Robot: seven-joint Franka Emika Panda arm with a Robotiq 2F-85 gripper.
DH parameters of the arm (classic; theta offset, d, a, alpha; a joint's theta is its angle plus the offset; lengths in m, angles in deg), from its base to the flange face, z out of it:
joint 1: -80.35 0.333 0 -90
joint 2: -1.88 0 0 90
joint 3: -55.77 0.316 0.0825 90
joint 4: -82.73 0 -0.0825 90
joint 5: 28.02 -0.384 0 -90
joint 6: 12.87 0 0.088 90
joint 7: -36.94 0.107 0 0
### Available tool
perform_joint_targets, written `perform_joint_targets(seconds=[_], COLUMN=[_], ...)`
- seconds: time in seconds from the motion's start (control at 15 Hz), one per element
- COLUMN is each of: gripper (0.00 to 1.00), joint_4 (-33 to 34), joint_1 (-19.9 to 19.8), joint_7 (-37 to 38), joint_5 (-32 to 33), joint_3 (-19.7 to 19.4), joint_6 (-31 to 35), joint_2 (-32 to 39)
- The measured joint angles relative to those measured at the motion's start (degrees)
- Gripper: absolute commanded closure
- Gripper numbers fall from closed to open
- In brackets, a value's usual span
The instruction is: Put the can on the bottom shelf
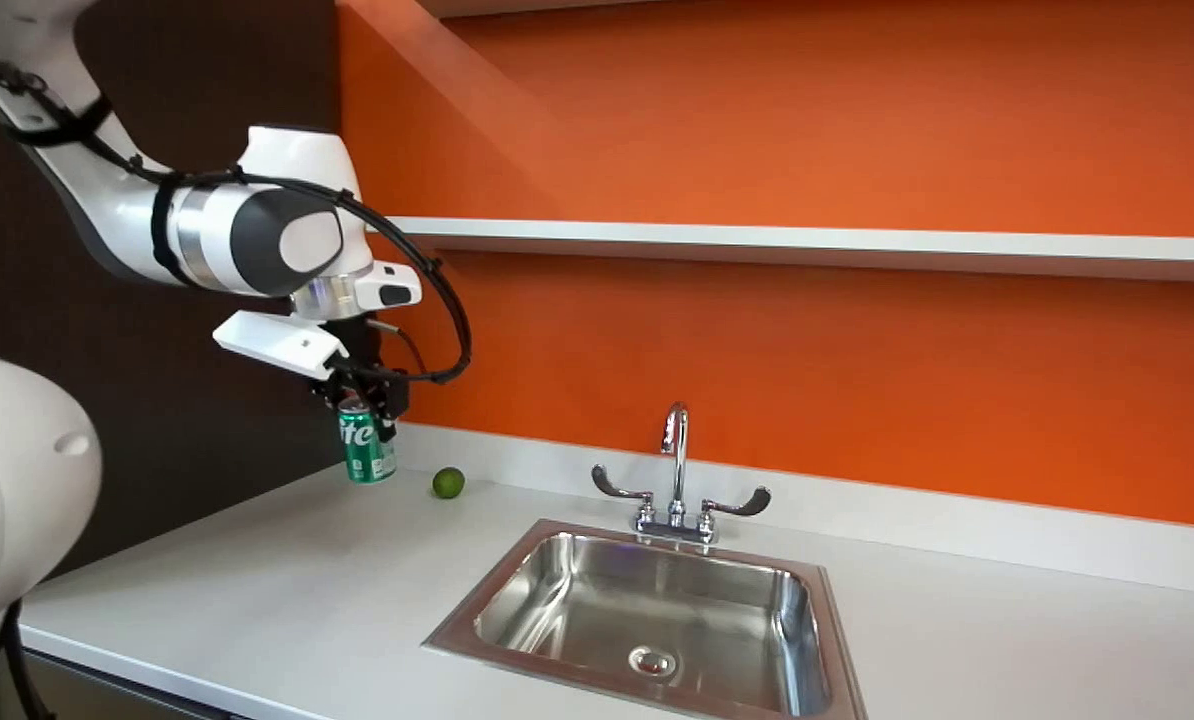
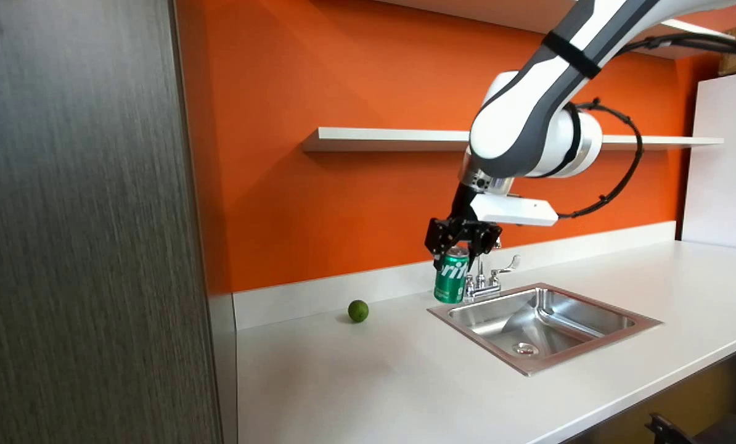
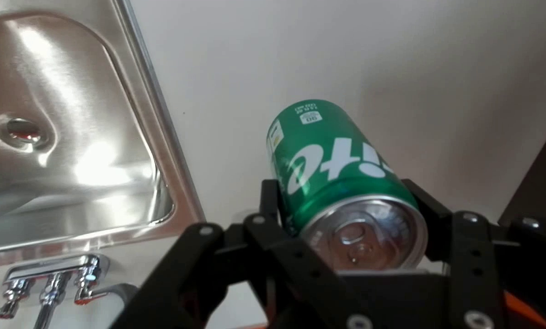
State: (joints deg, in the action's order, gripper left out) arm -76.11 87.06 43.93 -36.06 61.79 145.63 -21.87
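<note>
The green can (image 1: 367, 458) with a silvery top is held above the white countertop; it also shows in an exterior view (image 2: 450, 285). In the wrist view the can (image 3: 332, 164) sits between the fingers with its top toward the camera. My gripper (image 1: 365, 415) is shut on the can near its top, one finger on each side; it also shows in an exterior view (image 2: 455, 259) and in the wrist view (image 3: 339, 194). The bottom shelf (image 1: 807, 240) is a long white plank on the orange wall, higher than the can. The arm covers part of this shelf (image 2: 392, 137).
A small green ball-like fruit (image 1: 448, 483) lies on the countertop (image 1: 287, 590) near the backsplash. A steel sink (image 1: 547, 525) with a faucet (image 1: 677, 460) is set in the counter. A dark panel (image 2: 84, 234) borders the left end. Another shelf (image 2: 479, 12) is higher up.
</note>
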Motion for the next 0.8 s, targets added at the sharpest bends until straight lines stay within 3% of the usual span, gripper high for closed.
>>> perform_joint_targets(seconds=[0.4,0.8], gripper=[0.60,0.60], joint_4=[0.8,6.9], joint_1=[-0.1,-1.5], joint_7=[2.1,3.2], joint_5=[0.3,0.3], joint_3=[0.1,0.1], joint_6=[-10.8,-16.1], joint_2=[-17.0,-24.5])
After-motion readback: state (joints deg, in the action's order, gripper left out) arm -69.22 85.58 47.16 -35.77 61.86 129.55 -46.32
